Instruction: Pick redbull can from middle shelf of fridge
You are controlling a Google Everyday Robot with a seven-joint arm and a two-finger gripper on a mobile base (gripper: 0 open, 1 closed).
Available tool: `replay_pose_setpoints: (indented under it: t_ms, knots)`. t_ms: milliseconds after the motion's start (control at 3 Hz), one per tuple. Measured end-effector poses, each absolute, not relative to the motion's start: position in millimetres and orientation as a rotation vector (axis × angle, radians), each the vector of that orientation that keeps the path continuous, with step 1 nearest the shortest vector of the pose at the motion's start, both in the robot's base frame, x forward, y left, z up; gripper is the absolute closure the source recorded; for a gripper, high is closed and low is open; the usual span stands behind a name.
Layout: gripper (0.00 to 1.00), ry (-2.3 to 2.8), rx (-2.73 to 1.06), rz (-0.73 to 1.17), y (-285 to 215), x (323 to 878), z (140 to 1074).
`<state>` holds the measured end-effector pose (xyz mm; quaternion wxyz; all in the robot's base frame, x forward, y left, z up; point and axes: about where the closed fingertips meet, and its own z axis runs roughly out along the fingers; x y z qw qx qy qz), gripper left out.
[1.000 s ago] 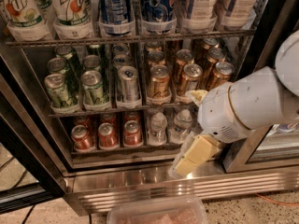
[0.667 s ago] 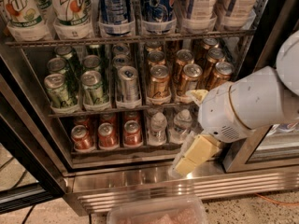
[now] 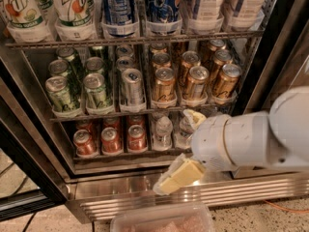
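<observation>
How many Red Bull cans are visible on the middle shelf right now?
3, in one lane: front redbull can, one behind, another deeper; more may be hidden. The end effector sits low, before the base grille.

Big white robot arm (image 3: 251, 139) blocks the right side of the dark wire bottom rack (image 3: 111, 153). Its cream two-finger gripper (image 3: 179, 175), lower centre, covers some shiny steel grille (image 3: 120, 197). The large drink cans (image 3: 116, 4) get chopped by the upper edge, and the clear plastic tub (image 3: 145, 221) by the bottom edge.

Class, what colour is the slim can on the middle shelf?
The redbull can is silver with blue markings, camera view; gripper hangs lower right.
</observation>
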<state>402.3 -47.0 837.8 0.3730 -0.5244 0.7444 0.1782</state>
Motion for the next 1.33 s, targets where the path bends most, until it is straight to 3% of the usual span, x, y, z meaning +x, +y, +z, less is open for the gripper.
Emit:
replay_pose_setpoints:
  t_ms: [667,1333]
  knots:
    - [0.0,1.746,-1.126,0.403,-12,440,819]
    - [0.0,1.773,-0.841,0.257,-16,485,826]
